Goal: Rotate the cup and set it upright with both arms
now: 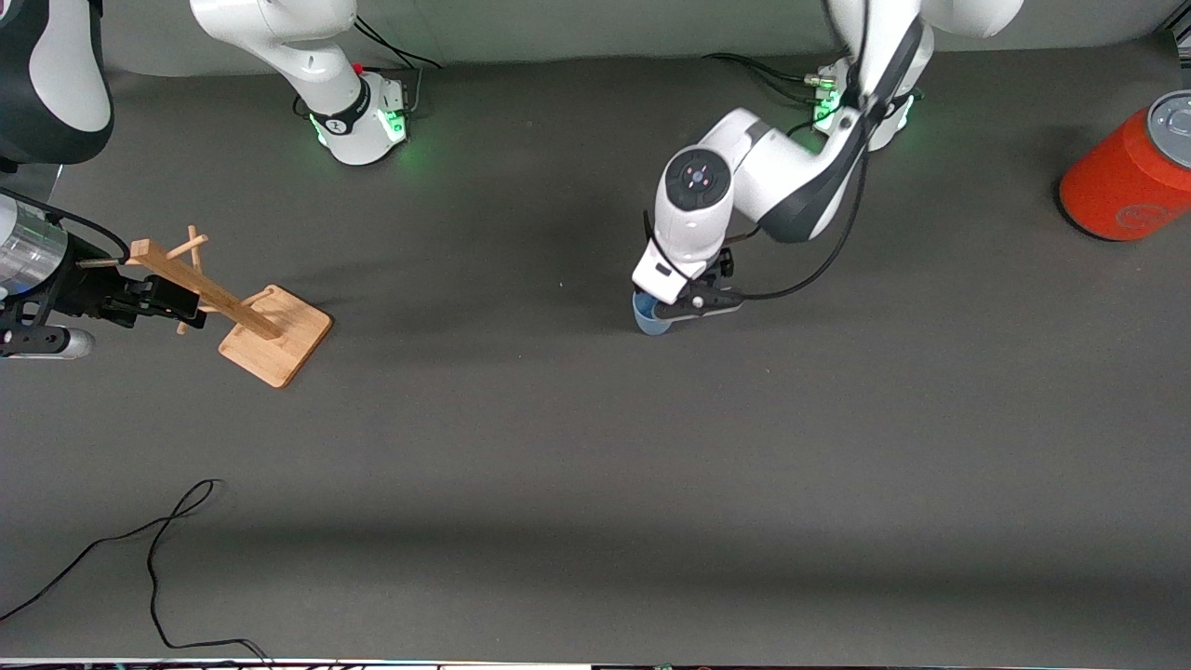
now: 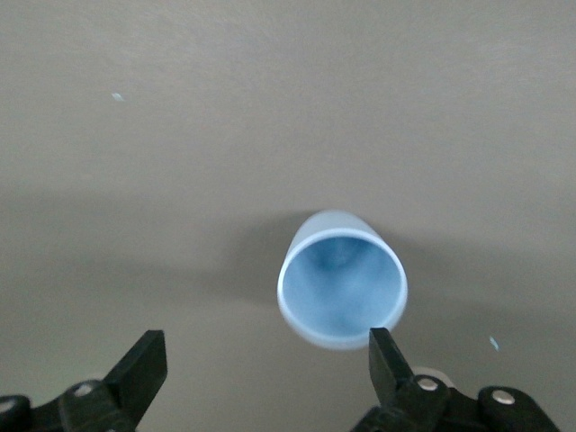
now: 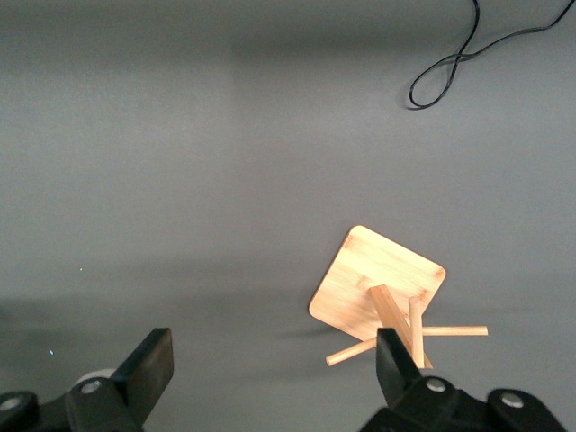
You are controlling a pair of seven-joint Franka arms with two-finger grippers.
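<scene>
The pale-blue cup [image 2: 342,283] rests on the dark table with its open mouth toward the left wrist camera; a strip of its outer wall shows past the rim. In the front view only part of the cup [image 1: 649,317] shows under the left hand. My left gripper [image 2: 267,364] is open and well over the table, and the cup's rim is close to one fingertip [image 2: 382,353], not gripped. It shows in the front view [image 1: 675,310] too. My right gripper [image 3: 270,360] is open and empty at the right arm's end, beside the wooden peg rack [image 3: 378,279]; the front view also shows it [image 1: 177,305].
The peg rack [image 1: 276,337] stands on its square base beside the right gripper. An orange-red can with a grey lid [image 1: 1130,177] stands beside the left arm's base. A black cable [image 1: 153,549] loops on the table near the front camera.
</scene>
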